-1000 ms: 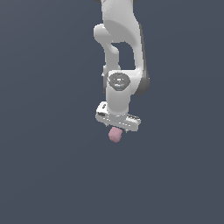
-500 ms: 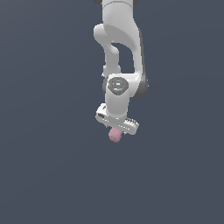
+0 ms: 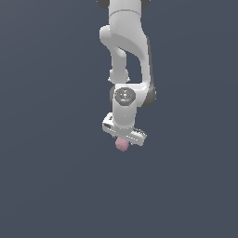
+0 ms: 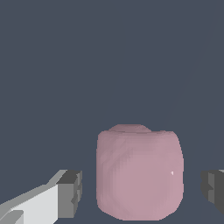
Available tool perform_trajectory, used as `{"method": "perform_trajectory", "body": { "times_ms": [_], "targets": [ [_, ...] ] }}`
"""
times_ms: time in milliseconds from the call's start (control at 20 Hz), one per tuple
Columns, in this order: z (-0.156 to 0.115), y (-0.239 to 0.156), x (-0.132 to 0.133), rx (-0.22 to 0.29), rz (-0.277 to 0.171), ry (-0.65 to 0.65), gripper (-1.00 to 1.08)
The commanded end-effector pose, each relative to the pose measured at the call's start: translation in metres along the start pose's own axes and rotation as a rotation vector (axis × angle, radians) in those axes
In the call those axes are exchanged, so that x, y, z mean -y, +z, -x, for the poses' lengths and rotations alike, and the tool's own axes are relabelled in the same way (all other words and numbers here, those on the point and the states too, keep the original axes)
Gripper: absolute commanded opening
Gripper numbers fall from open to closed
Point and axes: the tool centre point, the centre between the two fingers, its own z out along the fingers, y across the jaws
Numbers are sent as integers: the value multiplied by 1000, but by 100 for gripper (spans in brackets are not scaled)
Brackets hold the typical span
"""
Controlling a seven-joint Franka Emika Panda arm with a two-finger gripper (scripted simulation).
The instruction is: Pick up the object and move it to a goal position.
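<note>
1. Where the white Panda arm point(image 3: 124, 56) comes down from the top of the exterior view, it ends in a white gripper point(image 3: 122, 142) near the middle of the picture, with the wrist tilted so the hand's bar slopes down toward the exterior view's right.
2. Directly under that bar sits the pink block point(image 3: 122, 145), a small matte cube with rounded edges, much smaller than the hand above it. Its upper part is hidden by the hand in this view.
3. From the wrist view, the pink block point(image 4: 139, 173) fills the space between the two dark grey finger pads point(image 4: 70, 193), one on either side of it.
4. A visible gap of background separates each pad from the block's side faces in the wrist view, so the pads do not appear to press on it. The block is not gripped.
5. Around the arm and block lies only a flat, dark blue-grey background point(image 3: 51, 186); no surface edge shows, but the block, not being held, must be resting on something.
6. Nothing stands between the cameras and the block other than the gripper's own body.
</note>
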Motion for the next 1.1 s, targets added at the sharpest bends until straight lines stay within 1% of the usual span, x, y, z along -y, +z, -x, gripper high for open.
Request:
{"method": "perform_trajectory", "body": {
  "times_ms": [0, 150, 350, 400, 1050],
  "targets": [
    [1, 14, -1, 1, 1, 2, 100],
    [1, 25, 0, 1, 1, 2, 100],
    [0, 29, 0, 1, 1, 3, 100],
    [0, 29, 0, 1, 1, 3, -100],
    [0, 26, -1, 0, 0, 3, -100]
  ]
}}
